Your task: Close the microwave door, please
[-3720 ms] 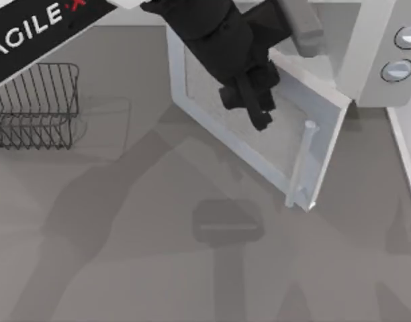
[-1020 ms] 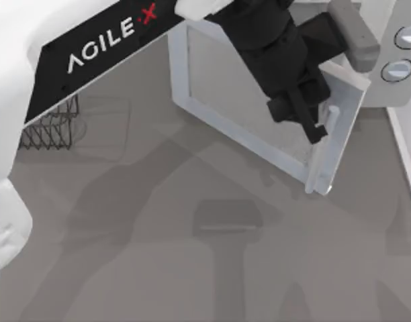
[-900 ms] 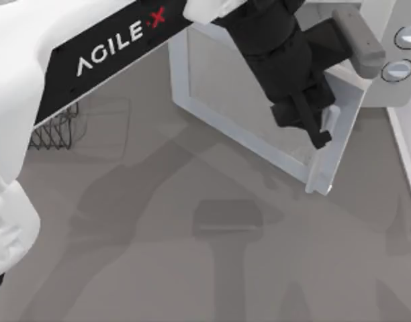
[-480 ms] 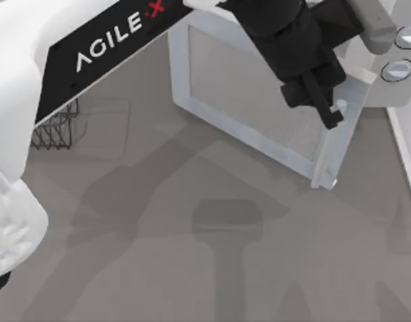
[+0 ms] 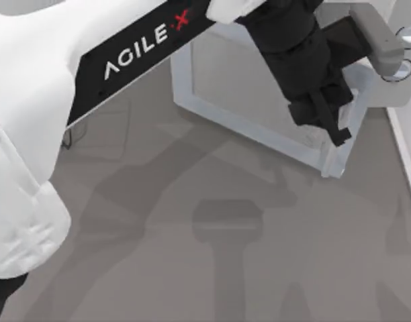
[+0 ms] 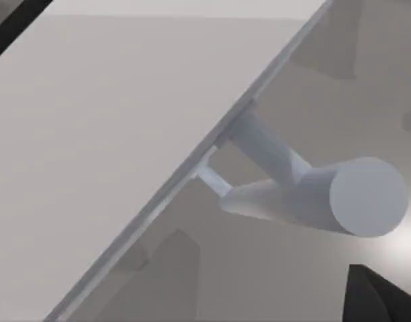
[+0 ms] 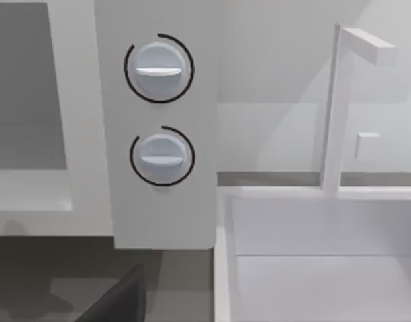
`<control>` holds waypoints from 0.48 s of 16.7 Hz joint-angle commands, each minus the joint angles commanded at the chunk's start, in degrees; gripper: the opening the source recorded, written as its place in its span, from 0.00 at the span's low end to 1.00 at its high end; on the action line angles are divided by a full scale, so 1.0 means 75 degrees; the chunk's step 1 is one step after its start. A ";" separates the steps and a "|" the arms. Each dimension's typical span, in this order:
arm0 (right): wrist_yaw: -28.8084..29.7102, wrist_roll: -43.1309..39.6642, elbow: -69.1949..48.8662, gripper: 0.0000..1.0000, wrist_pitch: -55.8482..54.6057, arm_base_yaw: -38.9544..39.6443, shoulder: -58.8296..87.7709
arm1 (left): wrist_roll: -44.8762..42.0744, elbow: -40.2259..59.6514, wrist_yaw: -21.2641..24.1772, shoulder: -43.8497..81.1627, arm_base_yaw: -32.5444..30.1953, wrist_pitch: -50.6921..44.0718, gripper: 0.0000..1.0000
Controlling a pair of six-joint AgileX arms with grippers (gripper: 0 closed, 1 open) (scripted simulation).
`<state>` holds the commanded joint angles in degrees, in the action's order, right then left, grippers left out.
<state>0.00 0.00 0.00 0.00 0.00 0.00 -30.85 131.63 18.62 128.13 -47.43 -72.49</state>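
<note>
Grey tabletop [image 5: 192,268] under you, shadows across it. Largest item: the microwave [image 7: 162,201] at the top view's upper right — white box, control panel facing the right wrist camera with two round grey knobs [image 7: 158,67], one above the other. Beside the panel in that view sits a white basin [image 7: 326,268] with a thin white faucet [image 7: 333,114].

The microwave door [image 5: 259,127] stands partly open, swung out from the cavity, its free edge toward the table's right side. Your left arm [image 5: 91,74] reaches in from the left across the door. Left gripper [image 5: 330,124] sits at the door's free edge, by the handle [image 6: 313,194] — the wrist view shows the silver bar end-on, just off the panel. Can't tell how its fingers stand.

A dark gripper part [image 7: 118,302] shows low in the right wrist view.
</note>
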 joint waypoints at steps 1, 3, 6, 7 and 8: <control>0.0000 0.0000 0.0000 1.00 0.0000 0.0000 0.0000 | 0.0034 0.0094 0.0016 0.0131 -0.0041 -0.0101 0.00; 0.0000 0.0000 0.0000 1.00 0.0000 0.0000 0.0000 | 0.0102 0.0318 0.0002 0.0319 -0.0092 -0.0218 0.00; 0.0000 0.0000 0.0000 1.00 0.0000 0.0000 0.0000 | 0.0158 0.0737 -0.0150 0.0294 -0.0068 -0.0087 0.00; 0.0000 0.0000 0.0000 1.00 0.0000 0.0000 0.0000 | 0.0160 0.0850 -0.0203 0.0247 -0.0044 -0.0013 0.00; 0.0000 0.0000 0.0000 1.00 0.0000 0.0000 0.0000 | 0.0159 0.0903 -0.0230 0.0222 -0.0027 0.0026 0.00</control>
